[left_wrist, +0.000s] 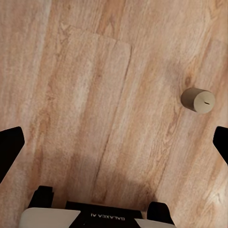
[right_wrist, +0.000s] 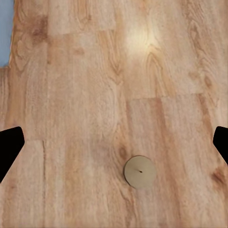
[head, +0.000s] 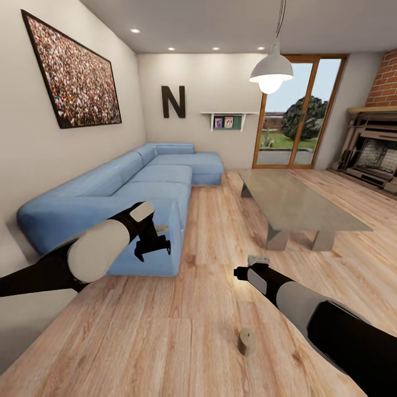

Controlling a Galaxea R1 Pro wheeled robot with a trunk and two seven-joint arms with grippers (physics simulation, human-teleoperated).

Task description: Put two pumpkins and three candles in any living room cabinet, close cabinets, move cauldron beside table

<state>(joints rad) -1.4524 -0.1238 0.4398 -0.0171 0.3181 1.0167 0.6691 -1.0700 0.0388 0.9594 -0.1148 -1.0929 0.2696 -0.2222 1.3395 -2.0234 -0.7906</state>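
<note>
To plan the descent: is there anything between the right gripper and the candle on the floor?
Nothing: the right wrist view shows only bare wooden floor around the upright candle, below the open right gripper.

Both black-and-cream arms reach forward, elbows bent. The left arm's black two-fingered gripper (head: 153,242) points down, its fingers (left_wrist: 10,147) spread wide with nothing between them. The right arm's dark gripper (head: 242,272) likewise hangs downward, fingers (right_wrist: 9,147) parted, empty.
</note>
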